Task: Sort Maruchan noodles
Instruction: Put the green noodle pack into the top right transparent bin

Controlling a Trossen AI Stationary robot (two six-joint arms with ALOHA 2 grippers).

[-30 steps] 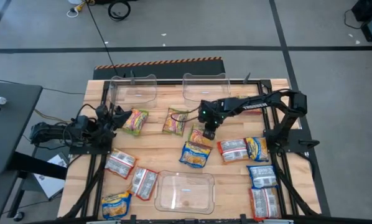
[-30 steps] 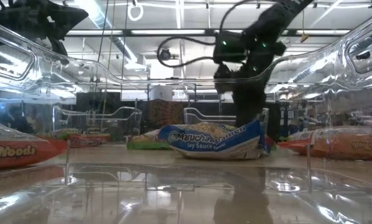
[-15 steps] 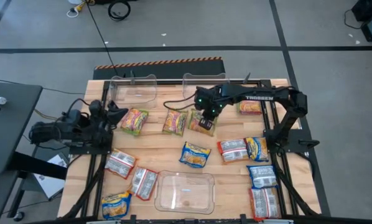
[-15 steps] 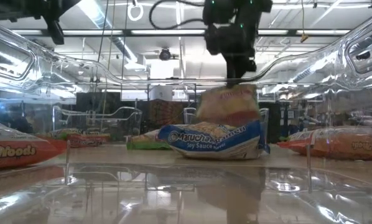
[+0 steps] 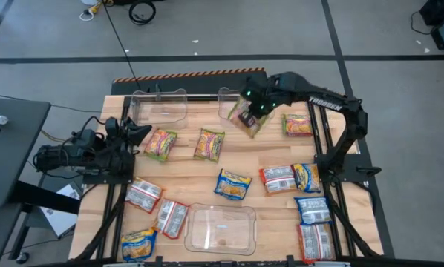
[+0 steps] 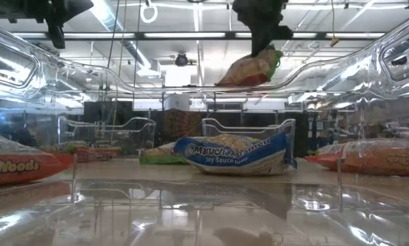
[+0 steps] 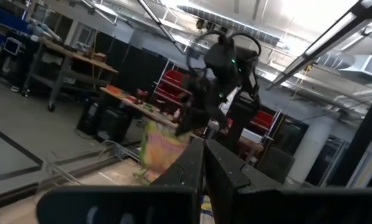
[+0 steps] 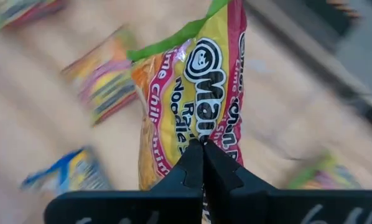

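Above wooden table [image 5: 200, 174], upper middle: right gripper [image 5: 253, 113] clamped on green-pink noodle packet [image 5: 246, 119]; left gripper [image 5: 136, 132] pinched together, far left.

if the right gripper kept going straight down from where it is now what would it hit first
Probably the clear bin at the table's far edge: the right gripper, shut on a green-pink-yellow noodle packet, hangs about over its near rim. Depth is unclear, so it might meet bare table beside it.
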